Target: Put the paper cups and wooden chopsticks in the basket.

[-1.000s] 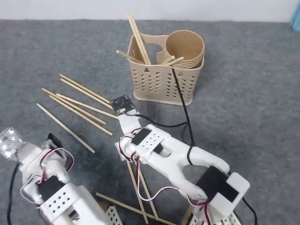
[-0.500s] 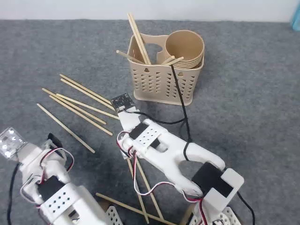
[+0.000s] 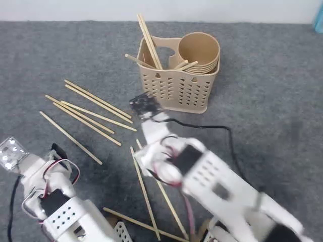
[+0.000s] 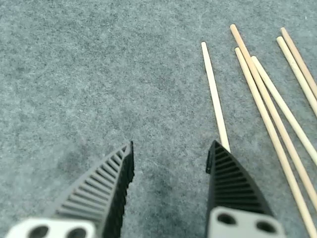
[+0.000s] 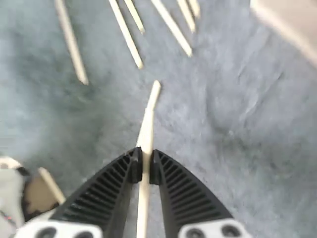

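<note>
Swung up and toward 12 o'clock since a second ago, with right end effector (image 5: 142, 159) clamped on one wooden chopstick (image 5: 150, 111). Already in the basket (image 3: 174, 91) at 12 o'clock: stacked paper cups (image 3: 199, 50) and several chopsticks (image 3: 149, 38). Yet to collect: loose chopsticks (image 3: 98, 116) scattered at 9 o'clock on the tabletop (image 3: 272, 101), further chopsticks (image 3: 145, 193) at 6 o'clock. Left end effector (image 4: 171, 151) at 7 o'clock, spread open and empty. Cups seemingly done; most sticks left.

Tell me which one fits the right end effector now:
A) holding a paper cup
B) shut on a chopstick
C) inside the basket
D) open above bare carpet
B: the right wrist view shows the right end effector clamped on a chopstick that sticks out ahead of it.
</note>
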### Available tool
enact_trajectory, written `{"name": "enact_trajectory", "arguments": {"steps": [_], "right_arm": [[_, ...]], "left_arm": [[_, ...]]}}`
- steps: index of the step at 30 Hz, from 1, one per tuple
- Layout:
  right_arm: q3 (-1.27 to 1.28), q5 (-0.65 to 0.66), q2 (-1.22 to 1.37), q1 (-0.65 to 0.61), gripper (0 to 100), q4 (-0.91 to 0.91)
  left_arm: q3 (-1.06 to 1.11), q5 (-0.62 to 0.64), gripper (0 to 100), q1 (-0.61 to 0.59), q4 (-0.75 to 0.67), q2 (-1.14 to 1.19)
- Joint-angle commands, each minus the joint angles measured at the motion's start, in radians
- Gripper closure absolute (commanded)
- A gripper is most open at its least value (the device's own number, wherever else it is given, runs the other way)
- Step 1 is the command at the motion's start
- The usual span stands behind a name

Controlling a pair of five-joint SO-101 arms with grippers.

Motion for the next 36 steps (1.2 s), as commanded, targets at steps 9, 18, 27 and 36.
{"name": "enact_trajectory", "arguments": {"steps": [9,18,27,36], "right_arm": [[-0.003,0.072,-0.529,0.265,99.1,-0.386],[-0.009,0.276,-0.367,0.352,99.1,-1.061],[-0.407,0.486,0.163,0.381,99.1,-1.299],[-0.672,0.479,0.503,0.472,99.1,-1.191]], "left_arm": [[-0.01,-0.012,77,0.008,-0.003,-0.017],[-0.01,-0.012,77,0.008,-0.003,-0.017],[-0.01,-0.012,77,0.008,-0.003,-0.017],[-0.01,-0.012,77,0.008,-0.003,-0.017]]}}
